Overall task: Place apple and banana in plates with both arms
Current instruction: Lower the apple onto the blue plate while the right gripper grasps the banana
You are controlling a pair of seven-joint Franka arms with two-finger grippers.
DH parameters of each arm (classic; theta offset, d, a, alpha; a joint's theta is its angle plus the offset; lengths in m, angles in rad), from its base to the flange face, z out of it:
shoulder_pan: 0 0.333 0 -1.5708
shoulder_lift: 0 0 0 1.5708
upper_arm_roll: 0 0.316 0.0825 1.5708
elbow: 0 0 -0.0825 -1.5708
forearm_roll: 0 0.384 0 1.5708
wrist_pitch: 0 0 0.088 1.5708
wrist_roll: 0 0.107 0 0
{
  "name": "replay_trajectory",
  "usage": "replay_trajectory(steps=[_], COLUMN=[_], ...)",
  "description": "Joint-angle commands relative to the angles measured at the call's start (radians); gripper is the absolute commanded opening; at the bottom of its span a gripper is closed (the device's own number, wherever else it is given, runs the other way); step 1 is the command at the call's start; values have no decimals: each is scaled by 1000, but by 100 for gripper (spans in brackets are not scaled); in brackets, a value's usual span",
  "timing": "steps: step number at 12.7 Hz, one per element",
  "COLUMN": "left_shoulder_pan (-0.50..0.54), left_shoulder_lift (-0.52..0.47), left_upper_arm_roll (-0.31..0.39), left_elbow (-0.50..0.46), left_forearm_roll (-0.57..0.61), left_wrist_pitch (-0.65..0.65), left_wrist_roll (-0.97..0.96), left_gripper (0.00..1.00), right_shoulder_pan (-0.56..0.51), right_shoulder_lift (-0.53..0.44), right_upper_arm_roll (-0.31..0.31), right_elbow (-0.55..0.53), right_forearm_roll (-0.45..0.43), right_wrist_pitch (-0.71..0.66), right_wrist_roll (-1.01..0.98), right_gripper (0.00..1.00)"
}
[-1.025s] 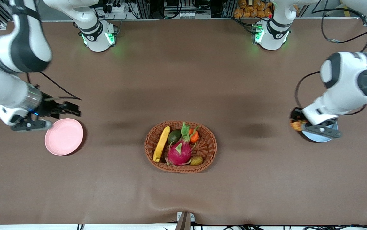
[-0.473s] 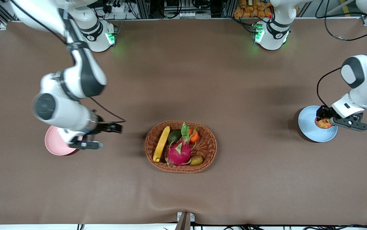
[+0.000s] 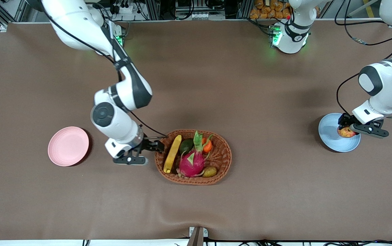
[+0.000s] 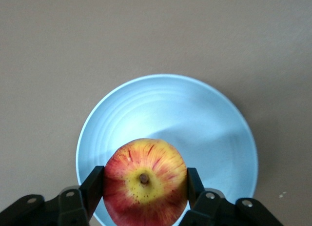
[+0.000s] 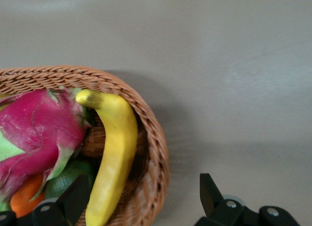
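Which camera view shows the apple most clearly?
The left wrist view: the apple fills its lower middle, gripped over the blue plate. The front view shows the apple small and partly hidden; the right wrist view shows none of it.

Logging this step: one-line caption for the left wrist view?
Left gripper fingers clamp the small red-and-yellow apple above the round light blue plate.

- a brown wicker basket [image 3: 221, 158], oval, sits at the centre of the front frame, on the brown bench [image 3: 196, 85].
- a magenta dragon fruit [image 3: 191, 163] with green scales lies in the basket's middle, toward its lower rim.
- a small orange fruit [image 3: 207, 145] lies at the basket's upper part.
- a dark green fruit [image 3: 185, 146] sits beside the orange one.
- a small brownish-green fruit [image 3: 209, 171] lies by the lower rim.
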Motion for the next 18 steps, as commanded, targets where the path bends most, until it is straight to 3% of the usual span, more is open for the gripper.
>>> replay_trajectory(steps=[1,4,7,8,10,11,13,16,18], left_shoulder_pan=[22,30,30,30,30,30,27,25,25], left_shoulder_lift=[18,36,59,61,70,68,59,19,-1], left_upper_arm_roll=[-13,-15,-16,-16,-16,-16,-18,-39,-68], left_elbow=[-4,-5,-1,-2,1,2,7,25,140], left_forearm_roll=[22,22,18,13,13,13,13,13,11], left_wrist_pitch=[42,42,50,50,50,50,44,-2,-191], left_wrist_roll=[12,12,7,3,3,7,12,12,9], left_gripper=[2,12,22,32,88,100,100,100,100], right_shoulder_pan=[29,54,55,55,57,66,83,85,88], right_shoulder_lift=[45,65,88,88,118,141,180,200,211], right_upper_arm_roll=[-11,-14,-17,-17,-17,-17,-17,-17,-17], right_elbow=[41,39,68,70,102,126,160,183,183], right_forearm_roll=[8,7,-33,-38,-87,-123,-260,-277,-277], right_wrist_pitch=[18,51,55,55,55,55,56,62,73], right_wrist_roll=[29,28,31,50,96,139,243,308,371], right_gripper=[93,81,79,78,77,76,76,72,69])
